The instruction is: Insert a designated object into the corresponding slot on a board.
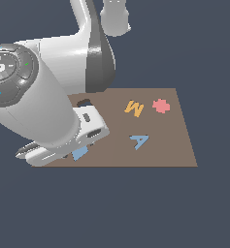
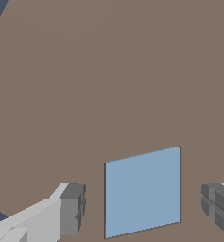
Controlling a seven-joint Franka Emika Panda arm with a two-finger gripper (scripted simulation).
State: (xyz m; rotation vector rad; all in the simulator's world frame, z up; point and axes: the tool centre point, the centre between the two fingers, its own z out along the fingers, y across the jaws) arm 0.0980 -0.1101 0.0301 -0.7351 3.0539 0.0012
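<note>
The light-blue square block lies flat on the brown board. My gripper is open, with one finger on each side of the block and a gap to both pads. In the exterior view the block peeks out under the gripper near the board's front corner on the exterior view's left. A dark cut-out shows partly behind the arm; its shape is hidden, so I cannot tell whether it is the square slot.
An orange letter "M", a pink notched piece and a blue letter "A" lie on the board toward the exterior view's right. The arm's bulk covers the board's left part.
</note>
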